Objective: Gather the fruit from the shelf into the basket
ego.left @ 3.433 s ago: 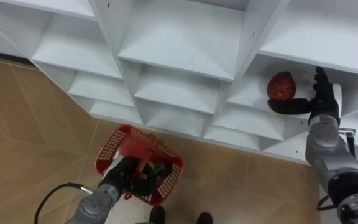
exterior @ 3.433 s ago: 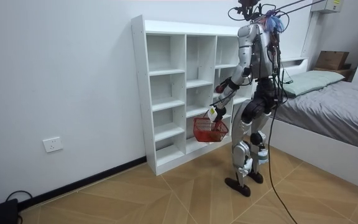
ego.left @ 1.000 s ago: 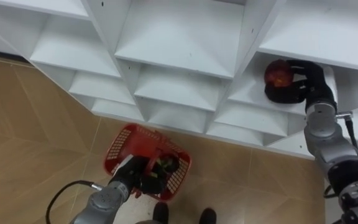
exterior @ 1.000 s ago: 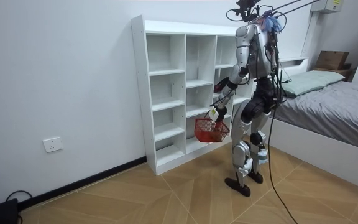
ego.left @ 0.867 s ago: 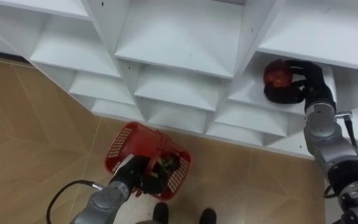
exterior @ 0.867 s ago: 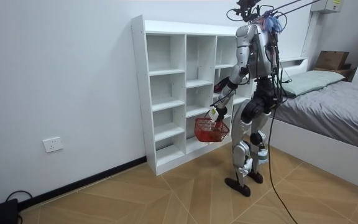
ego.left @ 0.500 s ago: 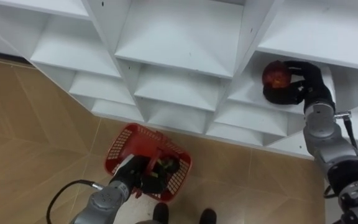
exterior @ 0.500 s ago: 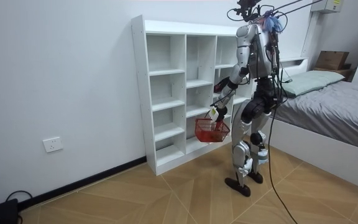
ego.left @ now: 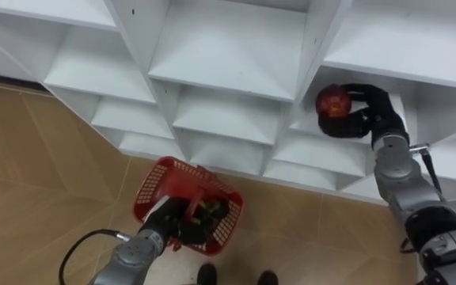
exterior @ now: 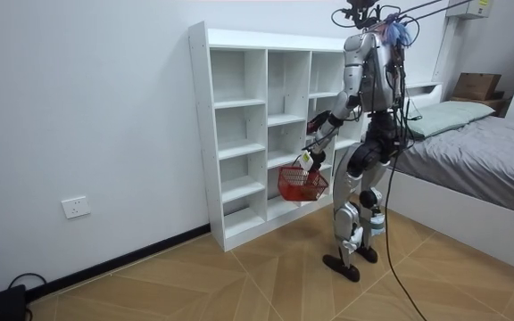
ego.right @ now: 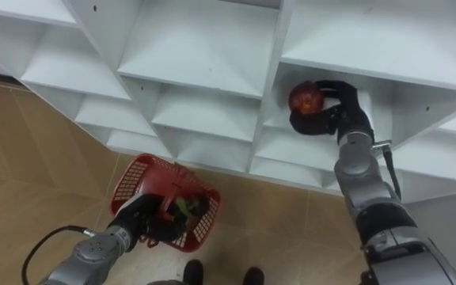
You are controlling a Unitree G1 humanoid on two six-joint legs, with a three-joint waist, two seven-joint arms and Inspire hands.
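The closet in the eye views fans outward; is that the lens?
Left eye view: likely the lens; the closet splays, shade surrounds the red fruit in the right hand. Room view: the closet's lines run straight, evenly lit, left hand holding the basket.

"What's different at my right hand [ego.left: 368, 112]?"

"A few seconds back I had it open beside the red fruit [ego.left: 332, 103]. Now my fingers [ego.left: 360, 91] are curled round it, and I've drawn it left along the shelf [ego.left: 305, 123], closer to the upright divider [ego.left: 311, 47]."

"And the view?"

"It has shifted slightly, but that's the camera."
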